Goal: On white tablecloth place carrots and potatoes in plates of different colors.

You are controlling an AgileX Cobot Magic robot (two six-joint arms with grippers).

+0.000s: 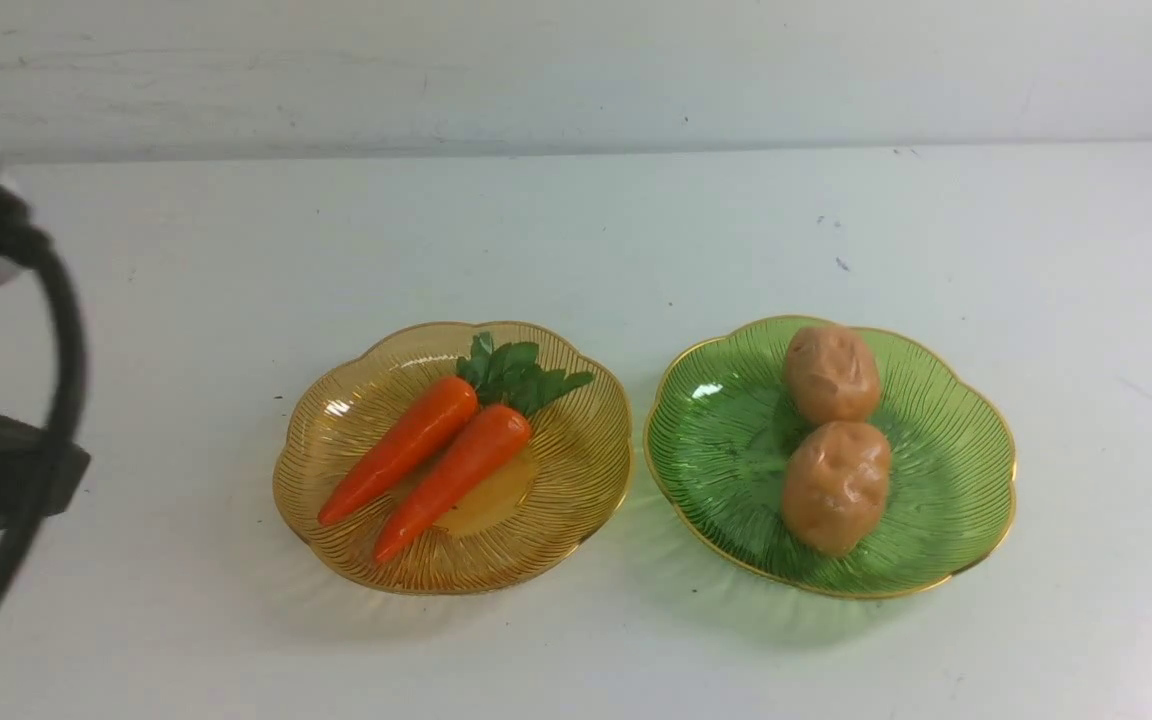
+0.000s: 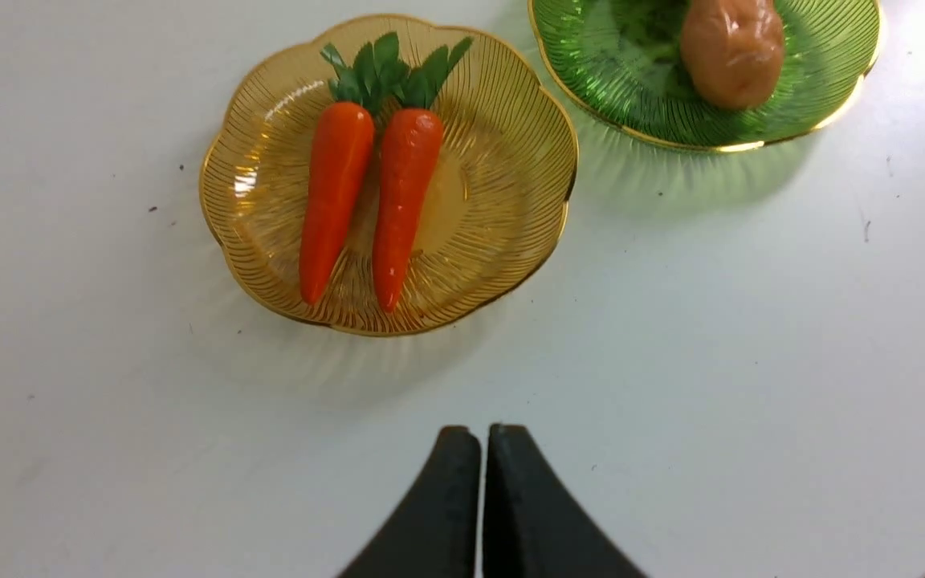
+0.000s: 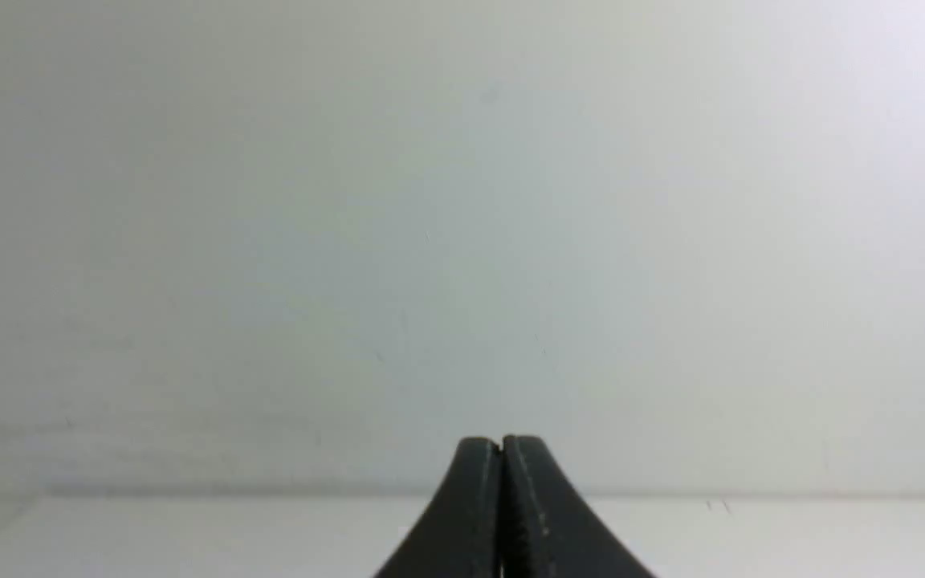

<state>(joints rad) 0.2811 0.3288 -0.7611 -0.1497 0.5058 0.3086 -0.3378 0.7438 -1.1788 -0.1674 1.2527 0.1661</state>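
Observation:
Two orange carrots [image 1: 431, 455] with green tops lie side by side in the amber-yellow plate [image 1: 576, 470] on the white tablecloth [image 1: 576, 250]. Two tan potatoes [image 1: 833, 435] sit in the green plate [image 1: 946, 470] to its right. In the left wrist view the carrots [image 2: 366, 201] and amber plate [image 2: 511, 185] lie ahead of my left gripper [image 2: 484, 433], which is shut and empty above bare cloth; one potato [image 2: 731, 48] shows in the green plate [image 2: 615, 72]. My right gripper [image 3: 501, 443] is shut and empty, facing the wall, away from the plates.
The left arm's body and black cable [image 1: 56, 360] fill the left edge of the front view. A pale wall [image 1: 576, 70] stands behind the table's far edge. The right arm is out of the front view.

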